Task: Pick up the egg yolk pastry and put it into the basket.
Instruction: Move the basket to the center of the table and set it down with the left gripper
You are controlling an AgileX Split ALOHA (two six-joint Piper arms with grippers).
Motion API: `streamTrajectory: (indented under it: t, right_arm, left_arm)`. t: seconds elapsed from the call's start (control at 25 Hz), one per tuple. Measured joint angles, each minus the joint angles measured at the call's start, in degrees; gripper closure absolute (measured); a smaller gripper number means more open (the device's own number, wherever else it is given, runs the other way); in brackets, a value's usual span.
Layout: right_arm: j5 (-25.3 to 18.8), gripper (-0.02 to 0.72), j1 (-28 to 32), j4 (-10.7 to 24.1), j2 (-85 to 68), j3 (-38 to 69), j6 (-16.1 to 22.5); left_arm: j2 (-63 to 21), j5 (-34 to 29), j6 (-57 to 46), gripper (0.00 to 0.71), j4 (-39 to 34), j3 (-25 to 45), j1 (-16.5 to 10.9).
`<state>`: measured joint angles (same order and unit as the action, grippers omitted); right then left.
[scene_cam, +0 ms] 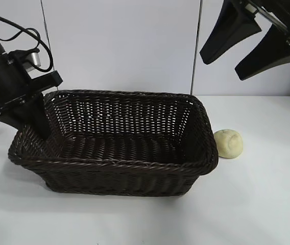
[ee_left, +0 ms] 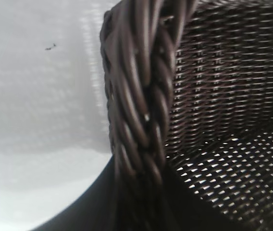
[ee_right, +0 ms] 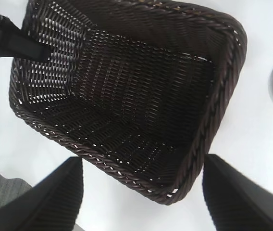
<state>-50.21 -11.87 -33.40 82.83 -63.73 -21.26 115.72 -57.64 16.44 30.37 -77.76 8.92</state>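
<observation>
Egg yolk pastry on tabletop, just beside basket at its 3 o'clock. Left gripper at 9 o'clock, jaws pinched on rim. Right gripper at 1 o'clock, jaws wide, holding nothing.

Dark brown woven wicker basket, rectangular, flared, braided rim, upright on the table; pale yellow domed egg yolk pastry just beside it at 3 o'clock.
</observation>
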Motion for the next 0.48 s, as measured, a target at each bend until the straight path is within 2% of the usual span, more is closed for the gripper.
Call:
streamTrajectory:
  t: [0.32, 0.4, 0.48]
  right_arm:
    - [0.0, 0.197, 0.0, 0.0, 0.0, 0.0, 0.0]
    - [0.0, 0.197, 0.0, 0.0, 0.0, 0.0, 0.0]
    - [0.0, 0.197, 0.0, 0.0, 0.0, 0.0, 0.0]
  left_arm:
    - [1.0, 0.4, 0.0, 0.603, 0.7, -0.3, 0.0]
    - [1.1, 0.4, 0.0, 0.536, 1.2, -0.4, 0.0]
    - [1.2, 0.4, 0.0, 0.396, 1.4, -0.9, 0.0]
